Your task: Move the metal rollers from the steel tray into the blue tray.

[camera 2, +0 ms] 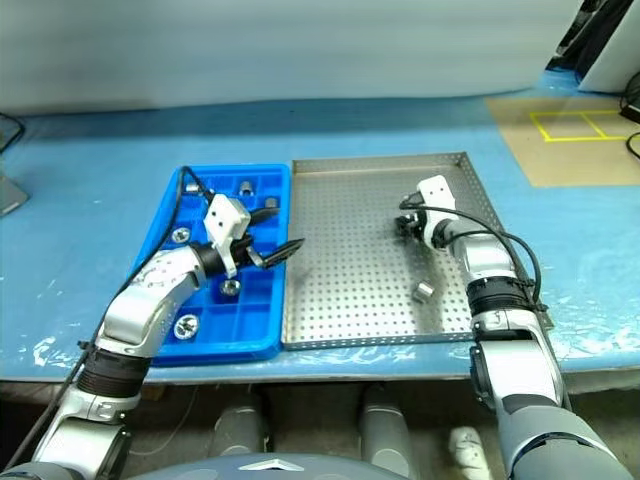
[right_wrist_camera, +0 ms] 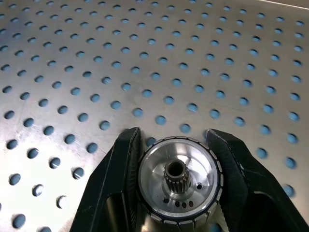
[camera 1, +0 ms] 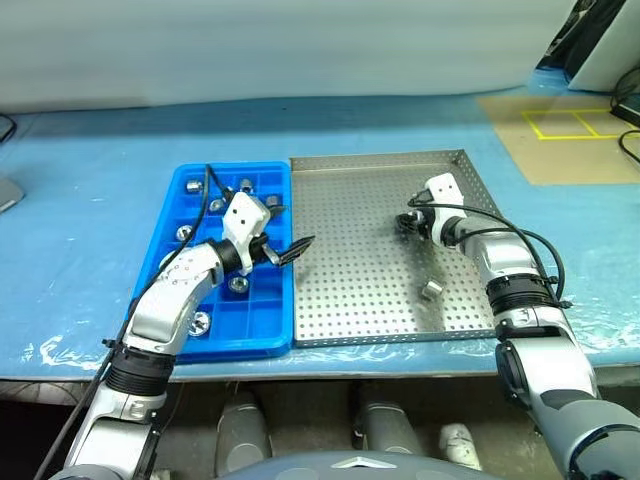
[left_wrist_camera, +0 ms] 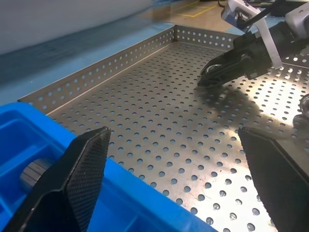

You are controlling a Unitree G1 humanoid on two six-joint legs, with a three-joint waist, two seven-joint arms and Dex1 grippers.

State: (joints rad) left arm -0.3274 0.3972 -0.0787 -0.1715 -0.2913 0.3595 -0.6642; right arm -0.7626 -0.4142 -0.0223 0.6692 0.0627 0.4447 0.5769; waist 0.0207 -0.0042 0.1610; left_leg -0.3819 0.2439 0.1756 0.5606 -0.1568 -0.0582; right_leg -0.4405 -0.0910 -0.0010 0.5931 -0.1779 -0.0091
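Round, shiny silver roller [right_wrist_camera: 179, 181], pinched between the right gripper's [right_wrist_camera: 178, 164] two black fingers [right_wrist_camera: 118, 179] on the steel tray's [camera 1: 360, 200] perforated floor, toward that tray's right side. Ribbed rim, flat polished face, small toothed hub at the hollow centre, a few tiny holes beside it. Pads pressed against both sides of the rim.

One more roller [camera 1: 431, 290] lying loose on the steel tray, nearer the front edge, apart from the right gripper. Two rollers on the steel tray in all.

Blue tray [camera 1: 165, 262] touching the steel tray's left rim, gridded into square compartments. About seven rollers visible there, among them [camera 1: 193, 185], [camera 1: 245, 184] and [camera 1: 200, 323], each in its own compartment; some possibly hidden under the left arm, so count uncertain.

Left gripper [left_wrist_camera: 178, 179] spread wide, holding nothing, hovering over the seam between the two trays, pointed toward the steel tray.

One steel tray, one blue tray.
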